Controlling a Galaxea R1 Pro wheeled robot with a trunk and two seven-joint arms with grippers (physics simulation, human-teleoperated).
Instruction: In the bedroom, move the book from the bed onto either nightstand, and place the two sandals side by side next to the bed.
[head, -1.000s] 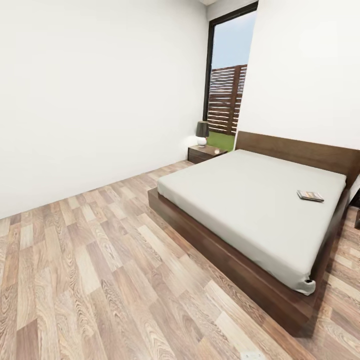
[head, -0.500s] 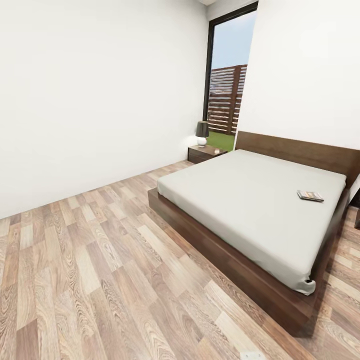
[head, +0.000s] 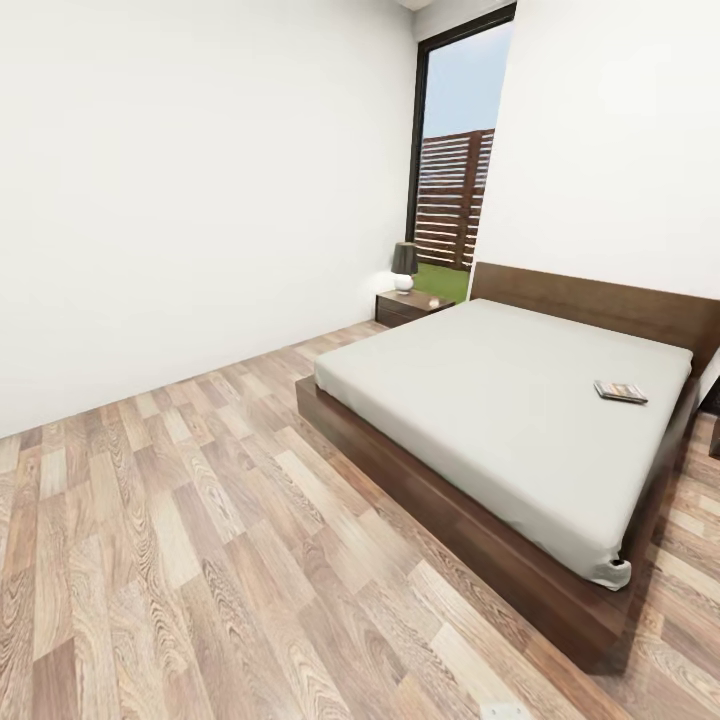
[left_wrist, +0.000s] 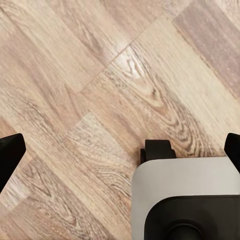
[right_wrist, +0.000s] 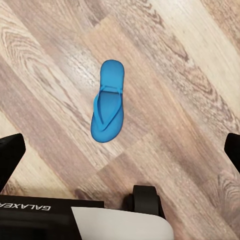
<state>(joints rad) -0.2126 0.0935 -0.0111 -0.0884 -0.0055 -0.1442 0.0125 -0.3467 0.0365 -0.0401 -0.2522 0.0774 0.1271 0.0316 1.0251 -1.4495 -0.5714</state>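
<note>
**Dark paperback on the bed, one blue sandal under our right arm**

Dark-covered and thin, the book (head: 620, 391) lies flat on the pale mattress of the bed (head: 480, 400), toward the headboard and close to the mattress edge farthest from the window. We judge it light and slightly flexible, with a smooth cover that may slide on the sheet. The mattress will give under pressure, so we would take it by the edge nearest the bed's side, pinching across its thickness rather than pressing down on the cover.

Beyond the bed, a nightstand (head: 408, 305) stands at the headboard corner on the window side, carrying a small dark-shaded lamp (head: 404, 265) that leaves limited room on its surface. A dark sliver at the opposite headboard corner may be a second one, but we cannot tell.

One blue sandal (right_wrist: 107, 102) lies sole-down on the wooden floor (head: 200, 560) in our right wrist view, with nothing touching it. It looks flat, light and rubbery. The thin straps offer a raised hold, or we could grip across the narrow sole.

Our right pincer (right_wrist: 120, 150) hangs above that sandal with its fingertips at the far edges of the view, spread wide and holding nothing. Our left pincer (left_wrist: 120, 150) is equally wide apart and empty over bare floor, beside part of our own base (left_wrist: 185, 200).
</note>
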